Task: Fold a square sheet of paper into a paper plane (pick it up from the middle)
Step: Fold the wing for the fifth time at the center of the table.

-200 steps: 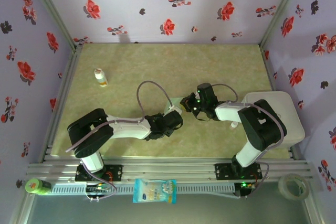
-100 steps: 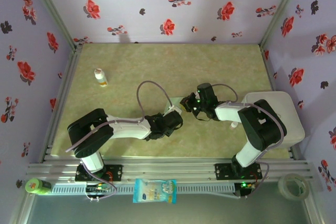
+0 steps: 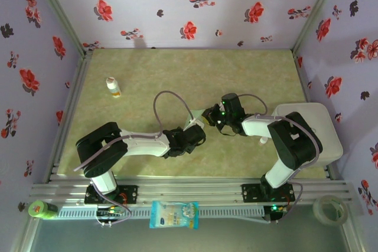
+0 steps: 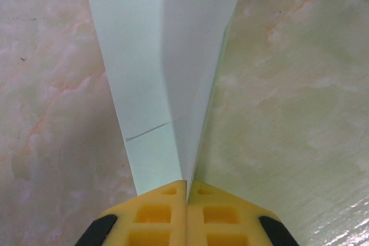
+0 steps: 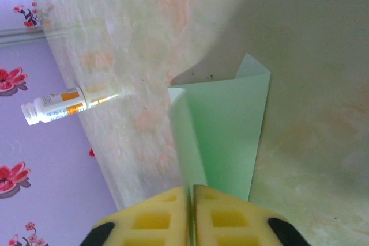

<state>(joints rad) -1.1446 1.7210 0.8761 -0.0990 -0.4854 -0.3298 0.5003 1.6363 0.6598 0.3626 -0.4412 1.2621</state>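
The square sheet of paper is pale mint-green and folded into a narrow wedge with a centre crease. It is held just above the table between the two arms. My left gripper is shut on its narrow end, yellow pads pressed together on the crease. My right gripper comes from the other side. Its pads stand almost together with a folded edge of the paper running between them. In the top view the left gripper and right gripper nearly meet at the table's middle.
A small white bottle stands at the left rear, also seen on its side in the right wrist view. A white tray sits at the right edge. A white-and-blue packet and a tape roll lie on the front rail.
The left gripper's jaws have closed onto the paper. Both arms stay almost where they were.
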